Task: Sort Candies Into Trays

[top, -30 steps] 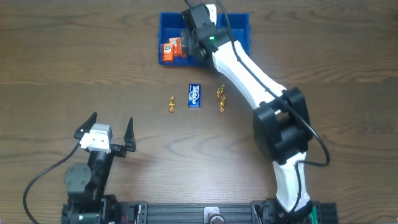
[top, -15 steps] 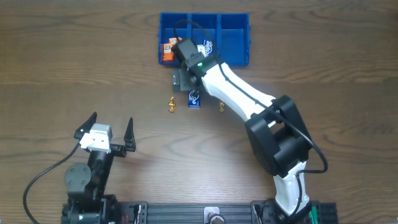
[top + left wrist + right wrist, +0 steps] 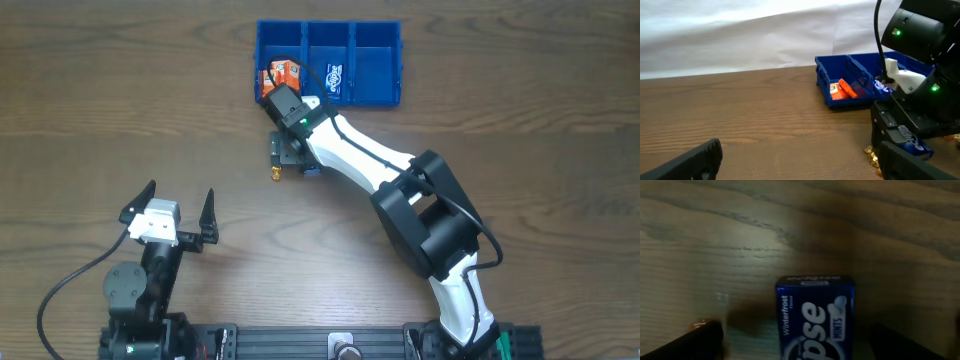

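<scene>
Left arm: folded low over its base at the table's near edge, well apart from the candies.
Left gripper (image 3: 181, 188): fingers spread wide, holding nothing.
Gold candy (image 3: 275, 173): on bare wood just beside one finger of the right gripper. The right wrist view catches only a sliver of it at that fingertip.
Right arm: stretched from its base up and across the middle, wrist bent down to the table just short of the tray.
Right gripper (image 3: 795, 330): lowered over the pack with fingers apart, one on each side and wood showing in both gaps, so it clamps nothing.
Pack (image 3: 815, 315): blue mint pack lying flat on the wood between the right gripper's fingers, touching neither.
Tray (image 3: 376, 62): blue, three compartments, just beyond the right gripper. Orange candies (image 3: 277, 78) lie in the left compartment and a blue candy (image 3: 333, 78) in the middle one.
Hidden or cut off: from above, the right gripper covers nearly all of the pack, leaving only a blue corner showing. The right wrist view cuts off the pack's near end. Whether the fingertips touch the table cannot be told.
</scene>
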